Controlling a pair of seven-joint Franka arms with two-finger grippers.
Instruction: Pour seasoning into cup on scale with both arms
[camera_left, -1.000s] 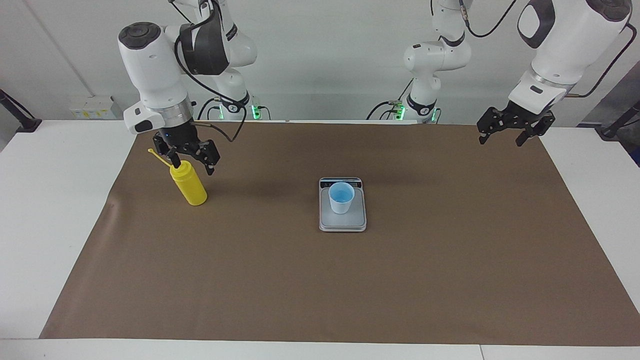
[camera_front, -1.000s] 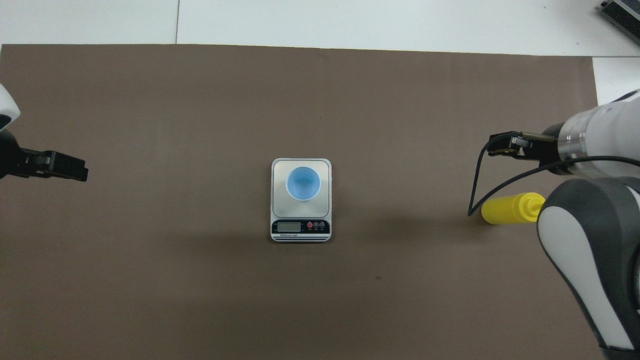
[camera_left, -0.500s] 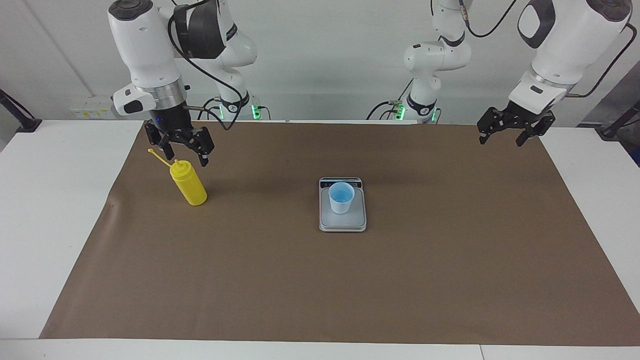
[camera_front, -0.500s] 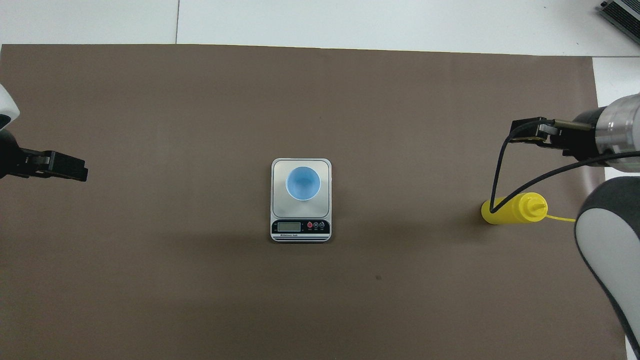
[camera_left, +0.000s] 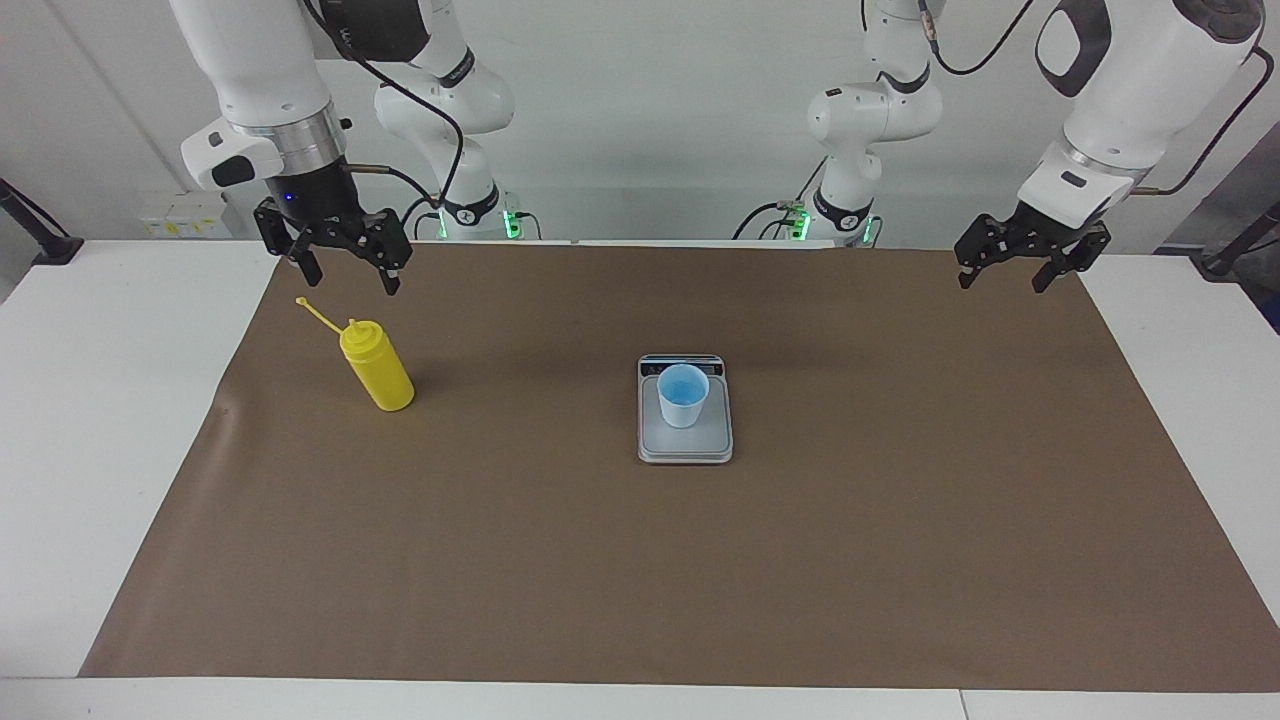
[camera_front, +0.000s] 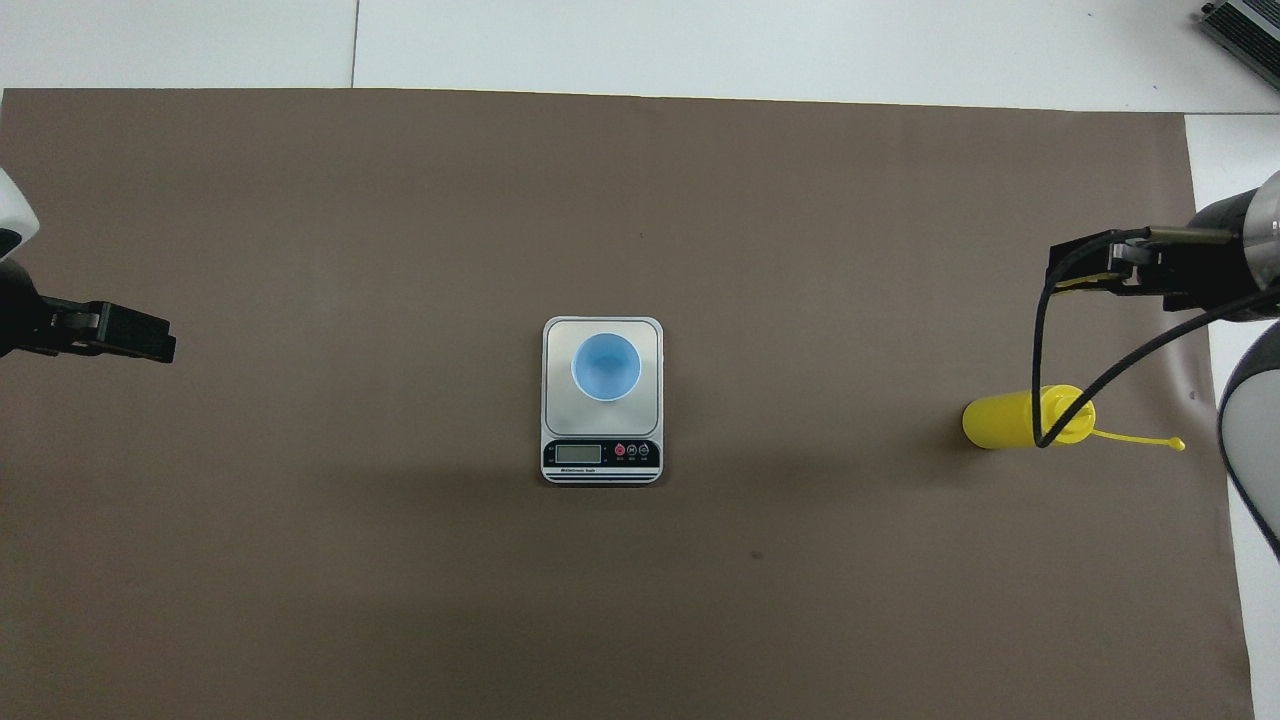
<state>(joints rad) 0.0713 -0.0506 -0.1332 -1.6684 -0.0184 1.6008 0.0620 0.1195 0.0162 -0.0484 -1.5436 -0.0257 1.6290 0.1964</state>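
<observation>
Risen since a second ago, the right end effector (camera_left: 336, 260) has left the neck of the seasoning bottle (camera_left: 377, 367) and now hangs in the air over the corner of the brown mat (camera_left: 640, 560) at the right arm's end of the surface (camera_left: 110, 420), its fingers spread and holding nothing. That yellow squeeze bottle stands upright on the mat, untouched, with its thin cap strap (camera_front: 1140, 438) sticking out sideways toward the edge of the mat. From overhead a black cable (camera_front: 1050, 330) of the right arm crosses in front of the bottle's nozzle, so whether the cap itself is on or off is hard to say. Near the middle of the mat sits the silver-grey kitchen scale (camera_left: 686, 445), its dark display strip (camera_front: 601, 454) on the edge nearest the robots, and the pale-blue cup (camera_left: 683, 396) stands upright on the weighing plate. Cup and bottle are well apart. Over the other end of the mat the left end effector (camera_left: 1014, 269) waits in the air with its fingers spread, gripping nothing, exactly as it was a second ago
</observation>
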